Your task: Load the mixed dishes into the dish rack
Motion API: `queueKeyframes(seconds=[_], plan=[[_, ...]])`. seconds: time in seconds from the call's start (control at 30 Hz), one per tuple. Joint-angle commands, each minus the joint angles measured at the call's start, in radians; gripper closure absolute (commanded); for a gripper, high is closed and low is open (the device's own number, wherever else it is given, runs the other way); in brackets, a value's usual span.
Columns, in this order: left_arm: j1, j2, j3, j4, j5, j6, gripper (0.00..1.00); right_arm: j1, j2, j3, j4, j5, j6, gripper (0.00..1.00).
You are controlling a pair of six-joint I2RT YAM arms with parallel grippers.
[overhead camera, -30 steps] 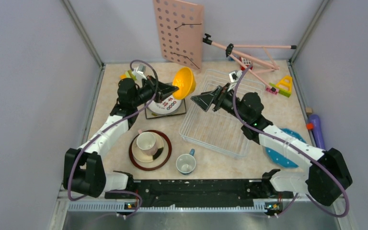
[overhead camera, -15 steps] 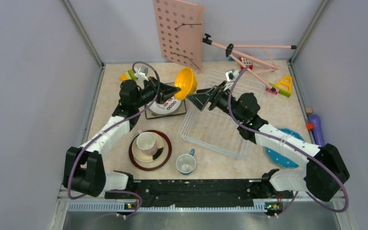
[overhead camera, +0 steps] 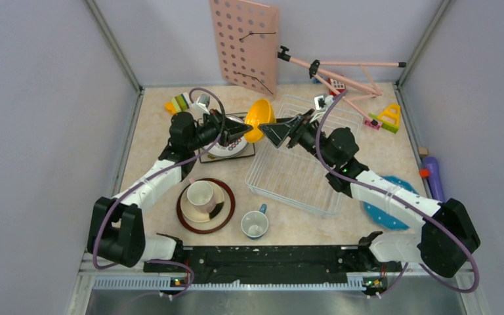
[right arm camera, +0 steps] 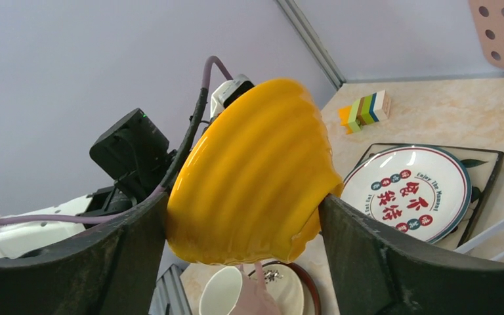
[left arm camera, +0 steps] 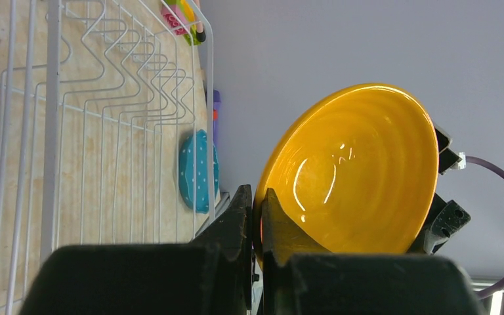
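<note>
The left gripper (overhead camera: 245, 125), pinching the glossy yellow ribbed bowl (overhead camera: 260, 117) by its rim, has carried it rightward toward the left edge of the white wire dish rack (overhead camera: 289, 201). The right gripper (overhead camera: 270, 128) is closing, and its black fingers (right arm camera: 367, 262) now flank the bowl's sides.

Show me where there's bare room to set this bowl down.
The rack floor is bare wherever it shows. The table is free between the mug and the blue plate. Crowded: the far left corner, with stacked plates and blocks.
</note>
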Motion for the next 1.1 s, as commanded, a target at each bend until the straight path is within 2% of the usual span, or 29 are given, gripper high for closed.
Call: queueKeyframes(seconds=[0.0, 0.23, 0.3, 0.33, 0.4, 0.5, 0.6, 0.77, 0.87, 1.07], plan=[[-0.001, -0.017, -0.014, 0.078, -0.012, 0.002, 1.0, 0.011, -0.044, 0.024, 0.024, 0.037, 0.019, 0.24], [-0.008, -0.034, -0.017, 0.057, -0.057, 0.055, 1.0, 0.011, -0.041, 0.05, -0.059, 0.05, 0.029, 0.68], [-0.009, -0.038, -0.013, 0.048, -0.06, 0.07, 0.99, 0.011, -0.049, 0.053, -0.081, 0.059, 0.023, 0.72], [-0.01, -0.039, -0.011, 0.043, -0.058, 0.078, 0.98, 0.011, -0.054, 0.052, -0.087, 0.063, 0.02, 0.76], [-0.01, -0.037, -0.002, 0.02, -0.058, 0.096, 0.86, 0.011, -0.066, 0.053, -0.113, 0.078, 0.013, 0.84], [-0.01, -0.032, 0.012, -0.016, -0.059, 0.123, 0.67, 0.01, -0.087, 0.055, -0.159, 0.105, -0.007, 0.89], [-0.011, -0.025, 0.014, -0.046, -0.075, 0.136, 0.61, 0.011, -0.112, 0.055, -0.209, 0.131, -0.024, 0.92], [-0.022, -0.011, 0.036, -0.095, -0.09, 0.162, 0.29, 0.01, -0.154, 0.064, -0.313, 0.189, -0.048, 0.93], [-0.022, -0.022, 0.046, -0.165, -0.114, 0.217, 0.23, 0.01, -0.181, 0.112, -0.472, 0.259, -0.11, 0.96], [-0.022, -0.079, 0.09, -0.388, -0.195, 0.43, 0.22, 0.01, -0.22, 0.251, -0.929, 0.398, -0.282, 0.97]])
